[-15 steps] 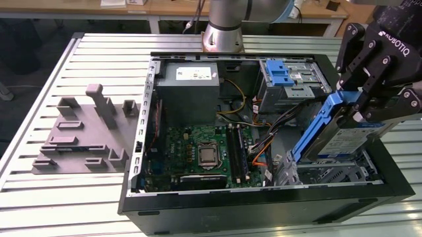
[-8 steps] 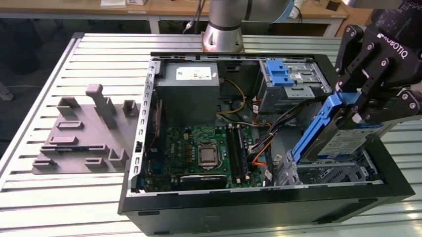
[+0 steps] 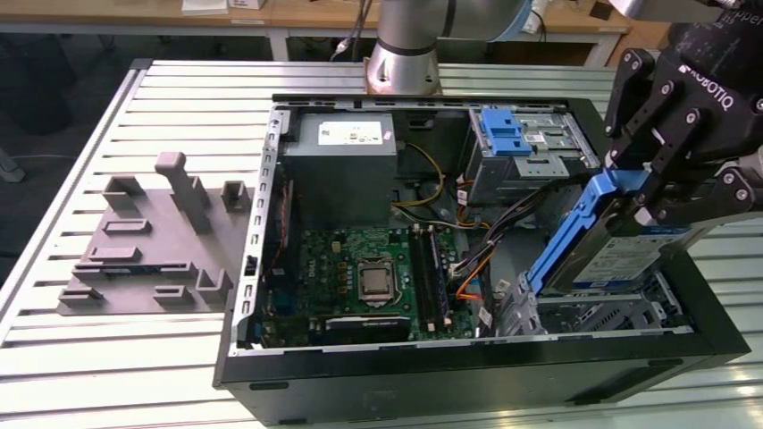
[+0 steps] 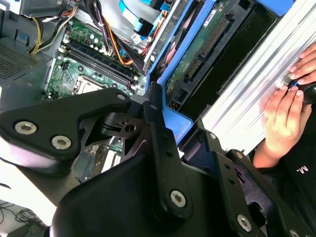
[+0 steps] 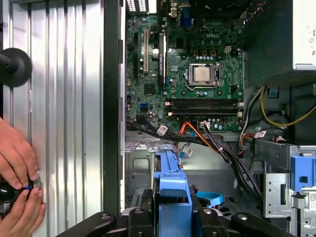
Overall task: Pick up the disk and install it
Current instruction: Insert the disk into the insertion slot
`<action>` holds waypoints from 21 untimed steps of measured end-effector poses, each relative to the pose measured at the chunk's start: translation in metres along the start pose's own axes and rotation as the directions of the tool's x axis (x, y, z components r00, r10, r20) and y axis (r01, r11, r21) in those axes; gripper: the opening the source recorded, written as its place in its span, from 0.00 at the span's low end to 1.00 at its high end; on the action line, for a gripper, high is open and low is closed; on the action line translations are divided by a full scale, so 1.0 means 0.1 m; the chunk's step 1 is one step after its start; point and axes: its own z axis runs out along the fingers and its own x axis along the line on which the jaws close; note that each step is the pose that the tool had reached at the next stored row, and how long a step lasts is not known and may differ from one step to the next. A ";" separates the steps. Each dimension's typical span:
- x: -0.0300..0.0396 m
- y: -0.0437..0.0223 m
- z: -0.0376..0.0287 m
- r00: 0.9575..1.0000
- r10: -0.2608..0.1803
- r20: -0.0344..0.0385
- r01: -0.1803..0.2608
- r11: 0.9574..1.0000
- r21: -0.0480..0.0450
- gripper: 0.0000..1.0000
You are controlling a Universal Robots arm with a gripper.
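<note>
1. Grips the flat silver metal disk, edged by a blue plastic carrier frame, with the black two-finger gripper closed tight on that frame.
2. Holds the disk tilted over the metal drive bay, at four o'clock inside the open black computer case in the exterior view.
3. Shows the disk's blue frame clamped in the gripper in the first wrist view.
4. Sits at three o'clock of the green motherboard, with the grey metal power-supply box at the board's twelve o'clock.
5. Rests on a slatted aluminium table, with a grey moulded fixture at the case's nine o'clock.
6. Includes a person's hands on a small black knob beside the case.
</note>
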 end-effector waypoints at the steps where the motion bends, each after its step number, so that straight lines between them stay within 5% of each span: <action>1: 0.000 0.000 0.004 1.000 0.000 0.000 0.000 1.000 0.000 0.36; 21: 0.001 -0.001 0.092 1.000 0.000 0.000 0.000 1.000 0.000 0.36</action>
